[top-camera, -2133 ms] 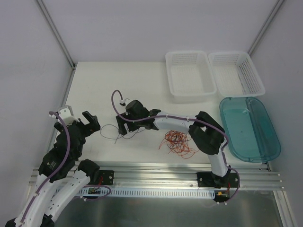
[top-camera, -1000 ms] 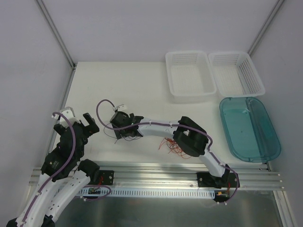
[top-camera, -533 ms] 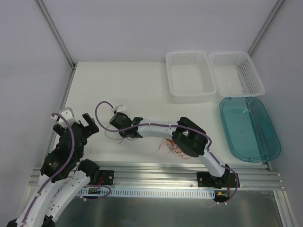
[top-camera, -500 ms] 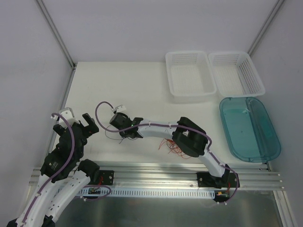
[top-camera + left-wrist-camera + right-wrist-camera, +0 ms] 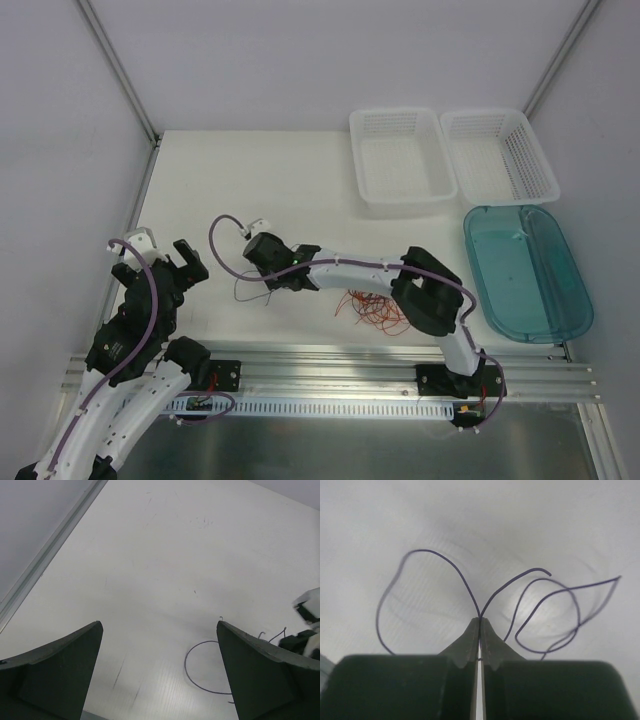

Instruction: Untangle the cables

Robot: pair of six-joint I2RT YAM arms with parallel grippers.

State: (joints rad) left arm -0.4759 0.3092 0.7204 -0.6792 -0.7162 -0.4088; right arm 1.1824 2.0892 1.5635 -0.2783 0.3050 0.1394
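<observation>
The cables lie in two groups. A tangle of red-orange cables [image 5: 375, 305] rests on the white table under my right forearm. A thin dark cable [image 5: 248, 290] curls to its left. My right gripper [image 5: 275, 280] is shut on this dark cable [image 5: 427, 550]. In the right wrist view two strands run out from the closed tips [image 5: 480, 620] and loop off to either side. My left gripper [image 5: 165, 262] hangs open near the table's left side with nothing in it. In the left wrist view a loop of the dark cable [image 5: 186, 665] lies ahead, between my spread fingers [image 5: 159, 625].
Two white mesh baskets [image 5: 400, 160] [image 5: 500, 155] stand at the back right. A teal tray [image 5: 527, 272] sits in front of them. A metal rail [image 5: 330, 365] runs along the near edge and a frame post [image 5: 120, 70] along the left.
My right gripper has closed on the dark cable and shifted a little to the right, pulling the strand with it. The left arm has stayed put.
</observation>
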